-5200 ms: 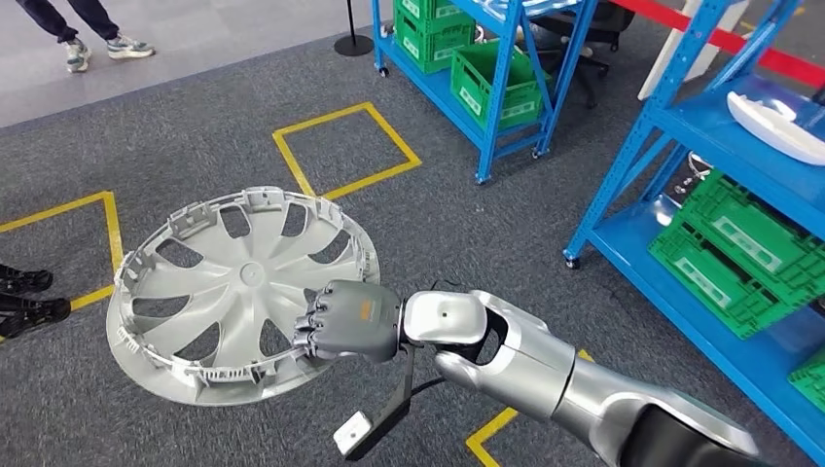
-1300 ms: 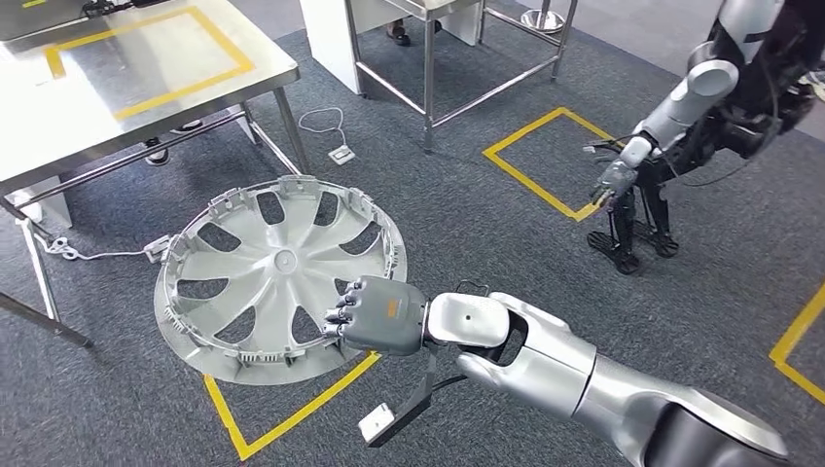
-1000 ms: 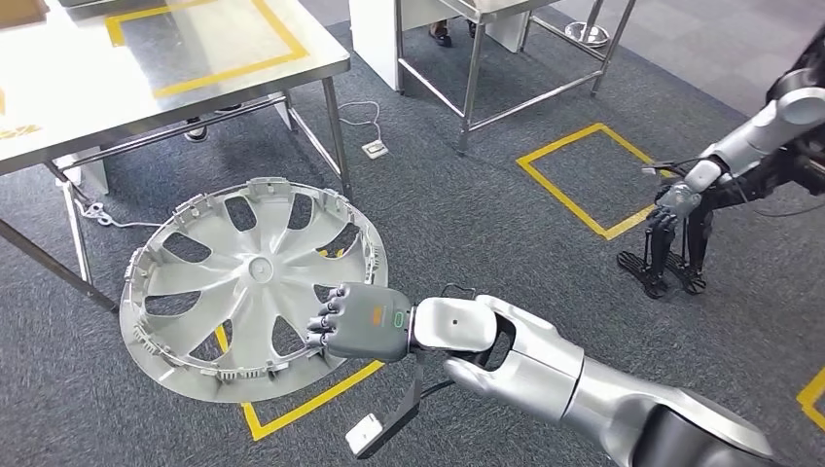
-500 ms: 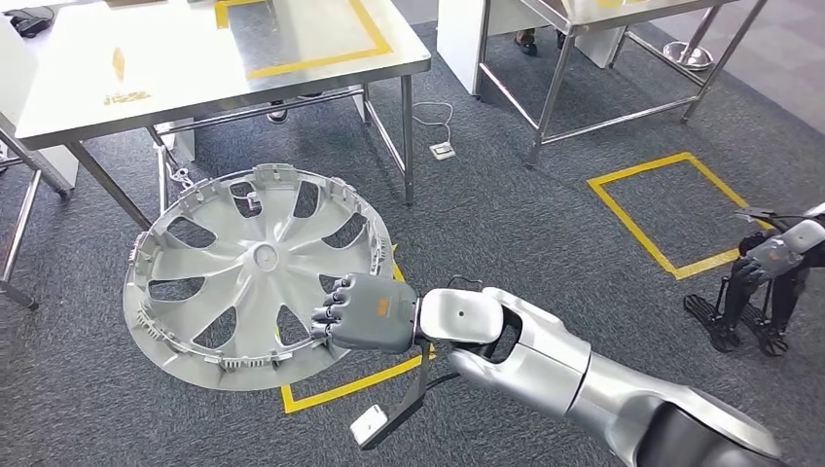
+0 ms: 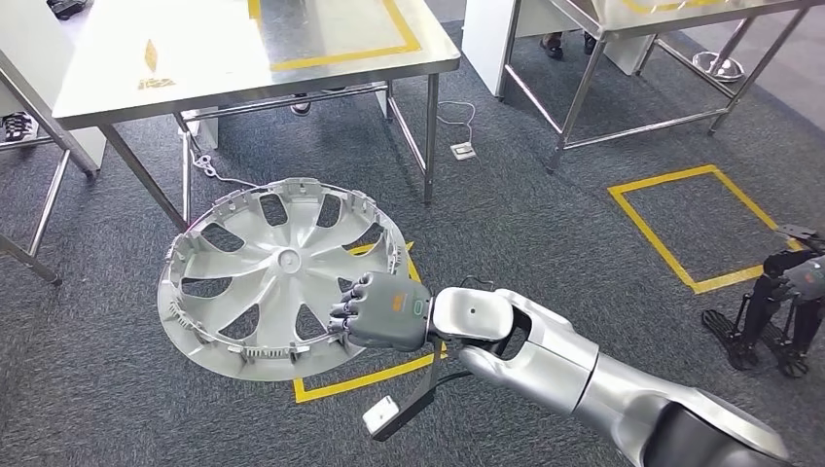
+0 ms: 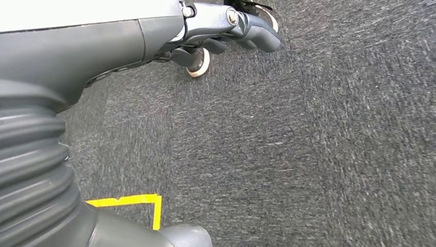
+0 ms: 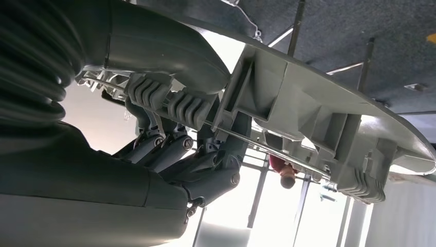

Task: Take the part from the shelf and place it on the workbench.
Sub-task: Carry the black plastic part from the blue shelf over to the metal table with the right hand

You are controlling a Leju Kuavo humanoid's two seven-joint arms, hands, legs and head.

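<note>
Part: the silver wheel cover [image 5: 277, 277] hung in the air over the grey carpet, off the shelf and not yet on any bench; it lay nearly flat, inner ribbed side up.
Right hand: the right hand [image 5: 381, 313] was clenched on the cover's rim at the edge nearest the robot; the right wrist view had the thumb over the rim [image 7: 288, 103] and the dark fingers [image 7: 175, 149] curled under it. Judged reason: a rim pinch is the one hold a wide, thin disc offers, and it leaves the far side free to land first.
Tilt: carried close to level, probably so it could be slid or lowered flat onto a top.
Workbench: the steel workbench [image 5: 117, 83], with a yellow taped outline near its front right corner, stood ahead of the cover; the cover's far edge was near the bench's front legs, below the front edge.
Left hand: the left hand [image 6: 226, 28] hung over the carpet, holding nothing, fingers loosely spread.
Stage: carrying, approach nearly done; the cover would need lifting above the bench edge.
</note>
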